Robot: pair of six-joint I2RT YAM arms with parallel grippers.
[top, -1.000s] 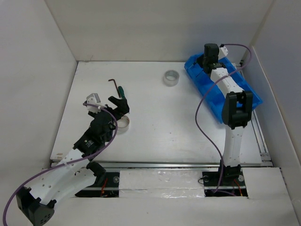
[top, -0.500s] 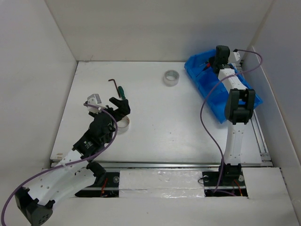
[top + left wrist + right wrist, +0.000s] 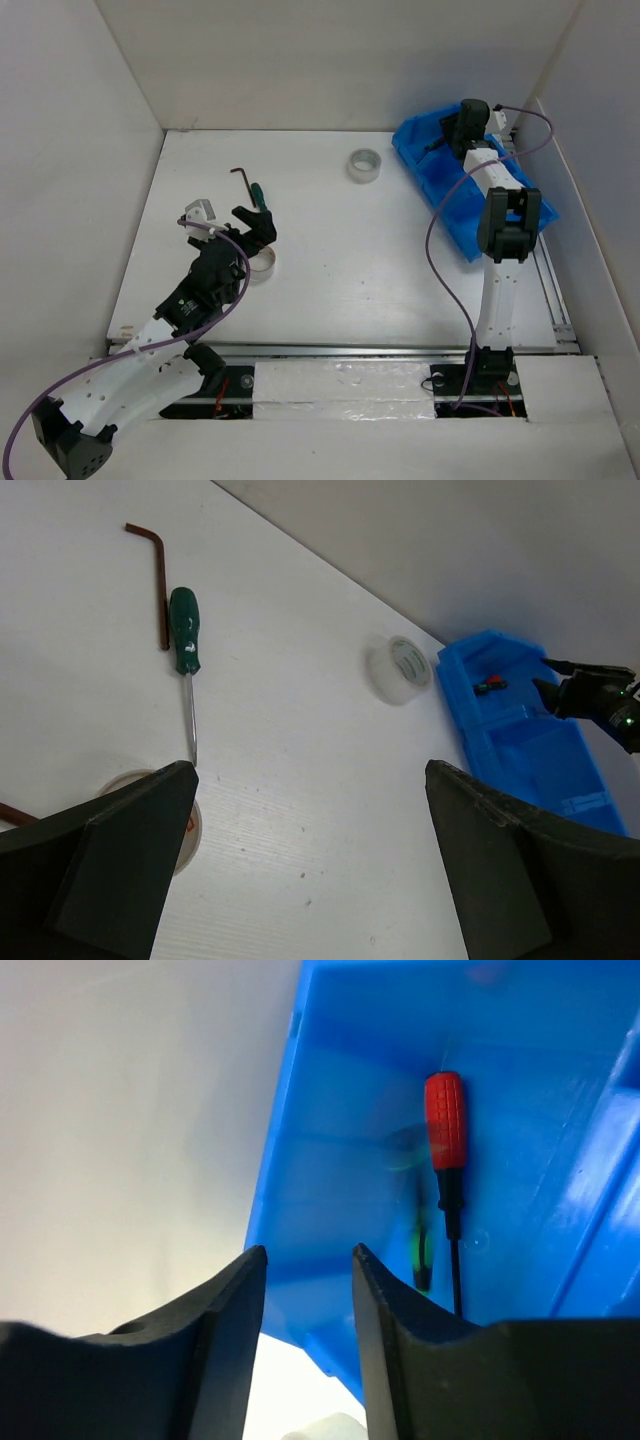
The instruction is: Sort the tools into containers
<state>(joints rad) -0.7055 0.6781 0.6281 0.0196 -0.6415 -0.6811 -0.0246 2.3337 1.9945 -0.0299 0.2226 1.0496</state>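
Red-handled screwdriver (image 3: 445, 1120): lies flat on the floor of the blue bin (image 3: 330, 1110), in the end compartment farthest from the arm bases, shaft pointing toward the right wrist camera.
Beside its shaft: a blurred green streak; what it is cannot be told.
Screwdriver and right gripper (image 3: 307, 1255): the tool lies below and off to the right of the fingertips, apart from them.
Right gripper, state: the two fingers (image 3: 225, 1350) stand a narrow gap apart with nothing between them.
Right gripper, place: in the overhead view it hangs at (image 3: 445, 138) above the far end of the blue bin (image 3: 450, 205), which sits tilted along the right edge of the table (image 3: 350, 270).
From the left wrist: the same bin (image 3: 540, 750) shows a small red item (image 3: 488, 685) in its end compartment, with the right gripper (image 3: 560, 685) just beside.
Clear tape roll (image 3: 364, 165): on the table, left of the bin and apart from it.
Green-handled screwdriver (image 3: 185, 630): on the table, handle away from the left gripper, tip toward it.
Hex key (image 3: 150, 560): just beside the green handle, on its far side.
White tape roll (image 3: 264, 264): on the table, partly under the left gripper.
Left gripper (image 3: 310, 770): fingers spread wide, empty, over the table near the screwdriver's tip.
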